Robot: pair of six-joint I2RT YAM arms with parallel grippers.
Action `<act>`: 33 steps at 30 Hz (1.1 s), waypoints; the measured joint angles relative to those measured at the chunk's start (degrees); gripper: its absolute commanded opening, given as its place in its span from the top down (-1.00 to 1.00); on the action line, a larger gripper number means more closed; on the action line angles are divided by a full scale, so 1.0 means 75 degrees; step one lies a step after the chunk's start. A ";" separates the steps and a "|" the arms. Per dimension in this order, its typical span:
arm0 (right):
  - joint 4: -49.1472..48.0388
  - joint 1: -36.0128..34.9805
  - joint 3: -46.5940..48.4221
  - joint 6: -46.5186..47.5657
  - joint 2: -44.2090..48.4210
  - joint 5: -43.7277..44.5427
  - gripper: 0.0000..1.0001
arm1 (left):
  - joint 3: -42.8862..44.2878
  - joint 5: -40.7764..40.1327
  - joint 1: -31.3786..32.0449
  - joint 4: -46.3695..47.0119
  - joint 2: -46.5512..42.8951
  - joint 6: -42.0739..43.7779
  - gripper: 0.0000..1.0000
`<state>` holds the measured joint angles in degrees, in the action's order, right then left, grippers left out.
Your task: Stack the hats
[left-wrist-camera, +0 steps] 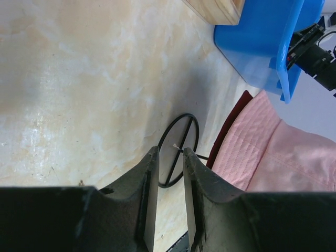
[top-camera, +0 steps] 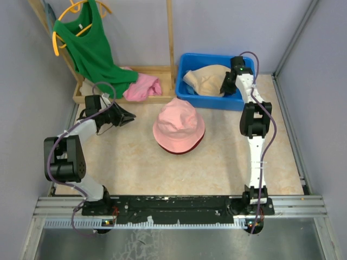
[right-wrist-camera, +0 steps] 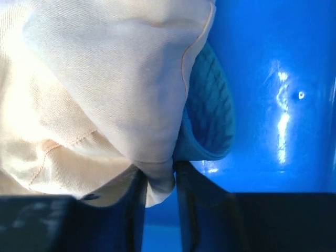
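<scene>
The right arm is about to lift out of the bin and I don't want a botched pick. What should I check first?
1. The right gripper has its fingers closed on the beige hat: ok.
2. Only the beige hat is pinched, not the blue hat beside the fingers: cannot tell.
3. The pink hat sits on the dark red hat, ready to receive: ok.
4. The left gripper is off to the side of that stack, nothing between its fingers: ok.
5. The beige hat is above the blue bin wall: not ok, it lies inside.
</scene>
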<state>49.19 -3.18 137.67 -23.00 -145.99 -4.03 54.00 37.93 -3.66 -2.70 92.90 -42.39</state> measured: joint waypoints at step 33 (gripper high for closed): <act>-0.1192 0.0790 -0.1204 0.0058 0.3418 0.0458 1.00 | -0.0291 0.0087 -0.0015 0.0341 -0.0131 -0.0189 0.43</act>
<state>40.25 2.74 128.64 -22.57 -120.36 -0.60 51.81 38.59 -3.77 -0.14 91.92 -43.81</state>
